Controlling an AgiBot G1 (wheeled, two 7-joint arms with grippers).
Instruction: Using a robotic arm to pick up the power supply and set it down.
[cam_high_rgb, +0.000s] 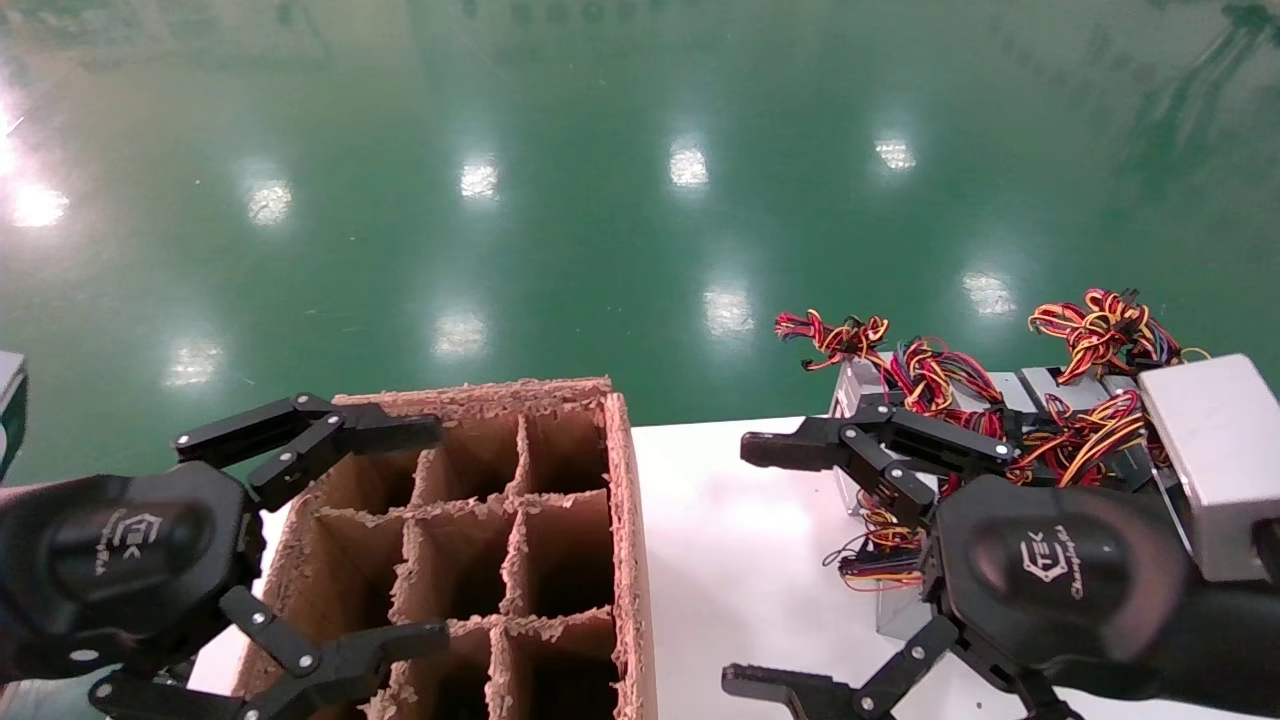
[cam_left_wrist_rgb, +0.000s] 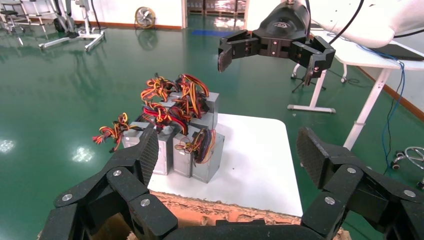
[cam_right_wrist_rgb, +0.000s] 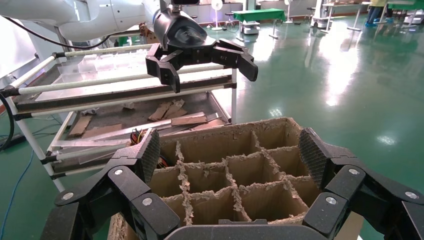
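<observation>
Both end effectors, left (cam_high_rgb: 340, 530) and right (cam_high_rgb: 790, 565), spread empty; I'd next lower right onto a power supply (cam_high_rgb: 905, 470).

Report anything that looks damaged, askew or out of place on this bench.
The cardboard divider box has ragged, torn edges along its walls and partitions. The power supplies stand crowded at the white table's far corner, wires tangled loosely on top. Nothing looks spilled.
</observation>
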